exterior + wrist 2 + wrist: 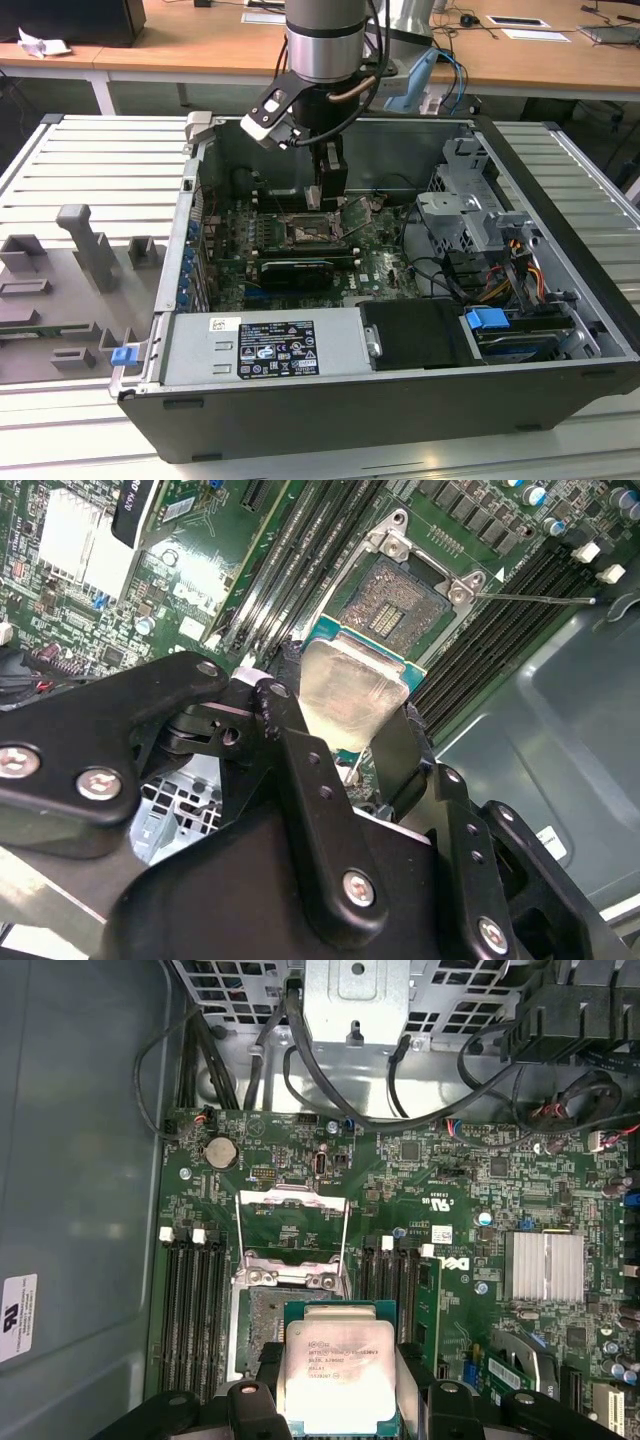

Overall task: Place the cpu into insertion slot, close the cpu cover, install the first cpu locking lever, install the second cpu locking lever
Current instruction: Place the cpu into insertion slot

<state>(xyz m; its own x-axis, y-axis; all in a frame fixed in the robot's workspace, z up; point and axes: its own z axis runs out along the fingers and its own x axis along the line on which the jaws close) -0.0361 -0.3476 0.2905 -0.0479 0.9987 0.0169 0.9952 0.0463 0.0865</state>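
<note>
Claw (pixel 340 1385) fingers (pixel 300 770) are closed partway, pinching the cpu (pixel 335 1360) by two opposite edges, its pale metal face up and bearing a few faint lines of print too small to make out. Just beyond the fingertips and partly under the chip lies the insertion slot (pixel 390 605), dark centre bare; whether the chip touches it I cannot tell. Past the slot, farther from the claw, the cpu cover (pixel 290 1196) stands tilted open. Long memory slots (pixel 190 1300) flank the claw on both sides. Outward, the computer case (pixel 560 200) wall carries a white printed sticker (pixel 15 1315), and the grey power supply box (pixel 190 350) a printed label (pixel 265 345).
</note>
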